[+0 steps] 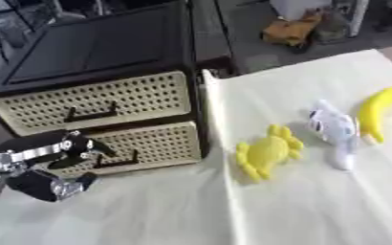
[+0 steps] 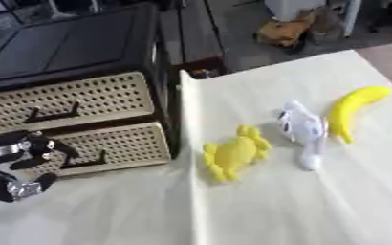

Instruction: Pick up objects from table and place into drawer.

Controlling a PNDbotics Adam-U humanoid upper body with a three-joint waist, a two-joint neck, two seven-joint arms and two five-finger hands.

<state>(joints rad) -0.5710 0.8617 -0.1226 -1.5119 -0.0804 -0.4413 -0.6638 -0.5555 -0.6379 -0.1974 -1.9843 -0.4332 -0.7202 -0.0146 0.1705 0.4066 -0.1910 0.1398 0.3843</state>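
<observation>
Still, left hand (image 1: 53,165) half-curled, holding nothing, at lower drawer (image 1: 145,143) handle (image 1: 115,160); toys at 3 o'clock look light, soft—grab crab (image 1: 269,151) mid-body.

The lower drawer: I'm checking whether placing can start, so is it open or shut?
Shut: the lower drawer sits flush with the upper drawer. The left hand is at its handle.
</observation>
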